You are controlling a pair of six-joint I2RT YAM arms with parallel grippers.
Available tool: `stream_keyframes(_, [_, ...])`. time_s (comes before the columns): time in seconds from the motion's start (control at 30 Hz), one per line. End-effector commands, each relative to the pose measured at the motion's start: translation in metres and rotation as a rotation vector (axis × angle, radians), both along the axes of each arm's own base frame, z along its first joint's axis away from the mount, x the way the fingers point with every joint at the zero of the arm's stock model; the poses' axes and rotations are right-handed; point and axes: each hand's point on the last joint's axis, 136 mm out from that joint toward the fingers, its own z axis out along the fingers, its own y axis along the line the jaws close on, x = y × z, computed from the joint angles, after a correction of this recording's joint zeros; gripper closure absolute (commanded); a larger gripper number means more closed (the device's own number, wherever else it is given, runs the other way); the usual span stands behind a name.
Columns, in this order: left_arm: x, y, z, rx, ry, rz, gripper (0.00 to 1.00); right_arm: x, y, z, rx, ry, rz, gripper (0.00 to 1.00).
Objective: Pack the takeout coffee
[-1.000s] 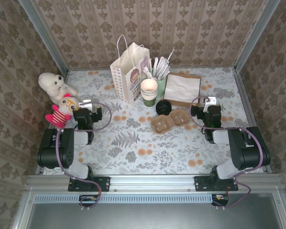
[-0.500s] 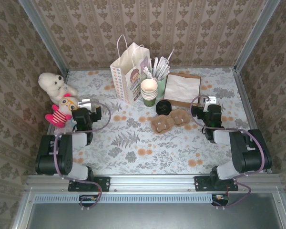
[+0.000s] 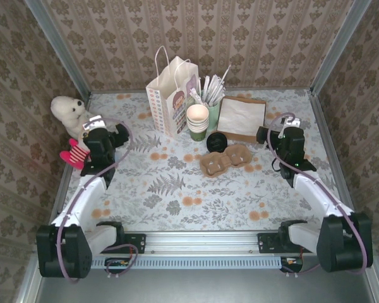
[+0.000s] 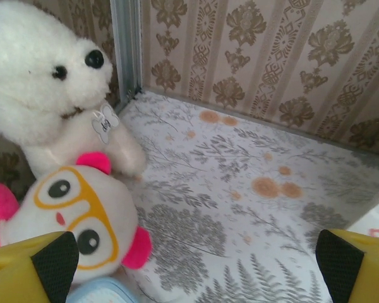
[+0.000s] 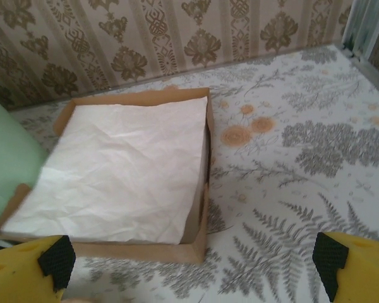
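Overhead: the takeout coffee (image 3: 216,141), black lid up, stands on the table (image 3: 177,189) just behind the cardboard carrier (image 3: 226,159), in front of the cream cups (image 3: 198,118) and right of the white paper bag (image 3: 170,95).

Left gripper (image 3: 115,134) is near the plush toys, right gripper (image 3: 273,135) beside the napkin box (image 3: 242,118).

Left wrist view adds detail: jaws wide, nothing between. The white bear (image 4: 44,82) wears a small tag (image 4: 104,124) whose writing we cannot read; the pink toy (image 4: 82,221) has yellow goggles.

Right wrist view: jaws wide and holding nothing, crumpled white paper (image 5: 120,167) in the box.
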Motion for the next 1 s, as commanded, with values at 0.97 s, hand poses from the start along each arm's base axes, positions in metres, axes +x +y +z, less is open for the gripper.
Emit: stream_keyframes(0.97, [-0.028, -0.200, -0.046, -0.410, 0.360, -0.404, 0.00, 0.087, 0.219, 0.035, 0.153, 0.487, 0.316, 0.31])
